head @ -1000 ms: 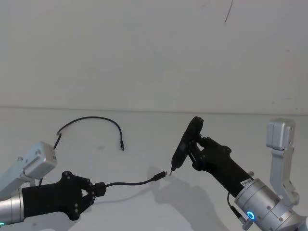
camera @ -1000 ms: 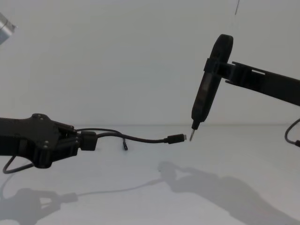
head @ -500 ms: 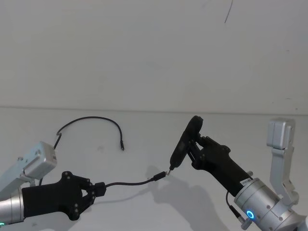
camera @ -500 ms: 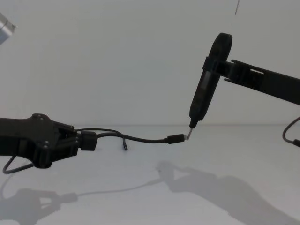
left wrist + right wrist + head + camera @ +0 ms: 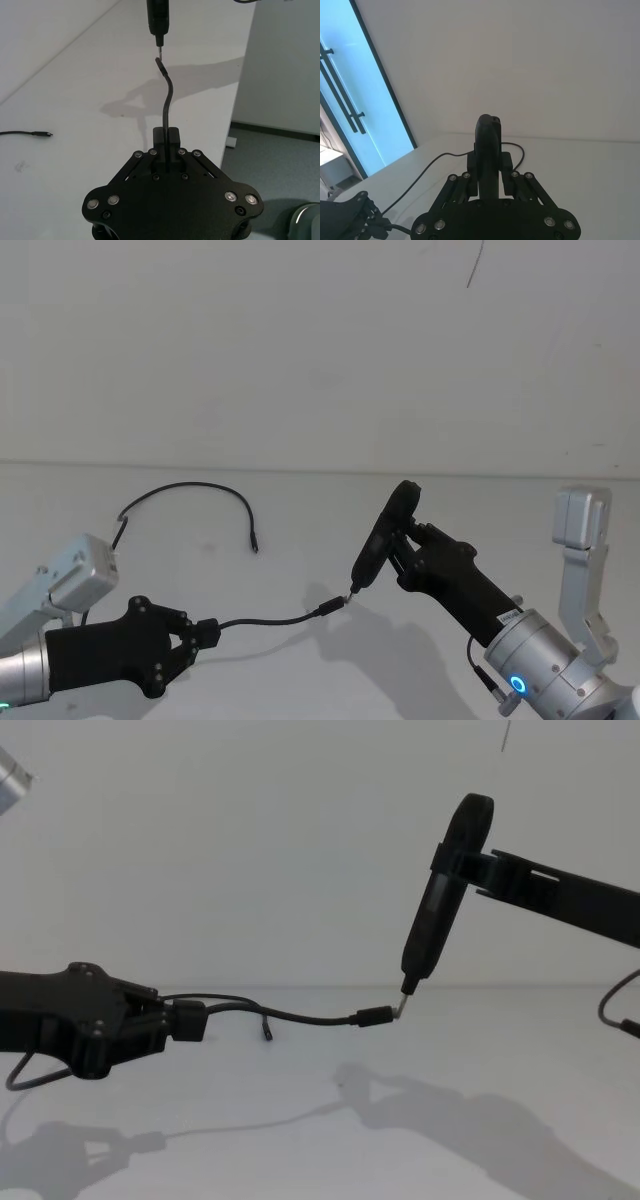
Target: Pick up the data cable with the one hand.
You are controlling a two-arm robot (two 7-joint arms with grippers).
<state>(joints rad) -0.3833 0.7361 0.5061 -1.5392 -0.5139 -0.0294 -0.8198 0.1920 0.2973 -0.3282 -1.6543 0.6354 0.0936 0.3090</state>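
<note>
The data cable (image 5: 265, 620) is a thin black cord. My left gripper (image 5: 205, 632) is shut on it near one end, low on the left. From the jaws a short stretch juts right to a silver-tipped plug (image 5: 372, 1016), held above the table. The rest loops back over the table (image 5: 190, 487) to a second plug (image 5: 37, 133). My right gripper (image 5: 405, 540) is shut on a black pen-shaped tool (image 5: 440, 910). Its metal tip touches the plug. The left wrist view shows the cable (image 5: 167, 95) rising from the left gripper (image 5: 166, 145) to the tool (image 5: 159, 15).
The white table (image 5: 300, 540) runs back to a plain white wall. Its side edge drops to a grey floor (image 5: 280, 165) in the left wrist view. A blue glass door (image 5: 365, 100) stands off to one side in the right wrist view.
The right gripper has carried the tool a little left, bringing its tip from just off the plug into contact with it. The left gripper and cable have stayed put.
</note>
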